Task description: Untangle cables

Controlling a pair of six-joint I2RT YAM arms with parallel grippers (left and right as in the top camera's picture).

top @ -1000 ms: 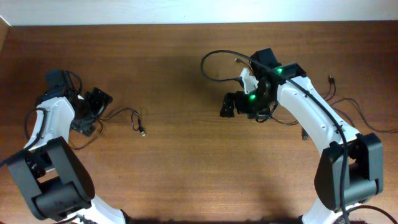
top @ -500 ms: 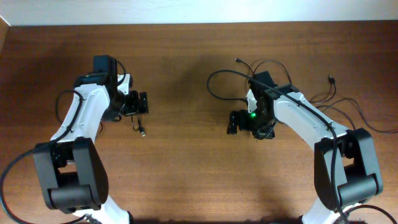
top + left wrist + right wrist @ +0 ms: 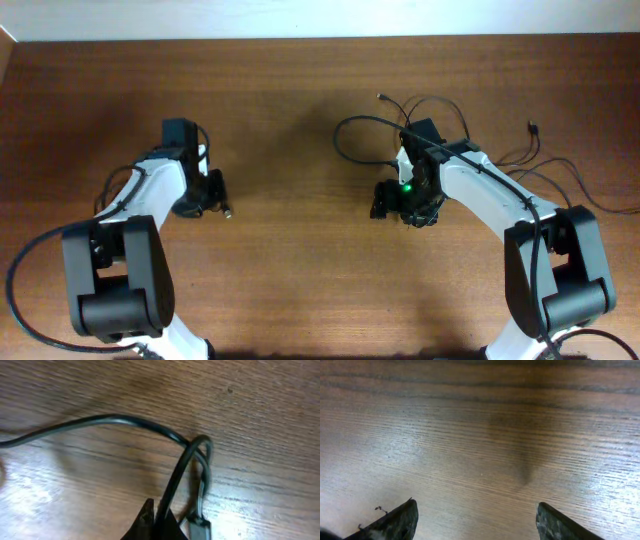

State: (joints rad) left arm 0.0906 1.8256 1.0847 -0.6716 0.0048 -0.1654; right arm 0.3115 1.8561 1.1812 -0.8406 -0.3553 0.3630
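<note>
Your left fingers [image 3: 159,521] are pressed together at the bottom centre of the left wrist view, clamped on a thin black cord [image 3: 115,421]. That cord comes in from the left edge and runs across the wood-grain worktop [image 3: 260,405]. Right of centre it bends into a tight loop, then drops back down into the fingertips. Its small plug [image 3: 199,525] lies on the wood at the bottom edge, just beside the fingertips.

In the overhead view this grip sits left of centre. The left arm [image 3: 150,190] bends in from the lower left corner.

Your right fingers [image 3: 397,519] stand apart in the right wrist view, one tip in the lower left corner and the other in the lower right. Bare wood shows between them, and they hold no cord.

From above, the right arm [image 3: 500,205] reaches in from the lower right corner. A green light [image 3: 406,186] glows near its wrist, just right of the frame's centre.

The other cables [image 3: 545,165] lie in the upper right of the overhead view, well apart from the cord you are gripping. They are thin black cords fanned loosely over the worktop, above and to the right of the right arm. One small connector [image 3: 381,97] sits near the top centre and another [image 3: 531,126] lies further right. How these cords cross one another is too fine to make out.
</note>
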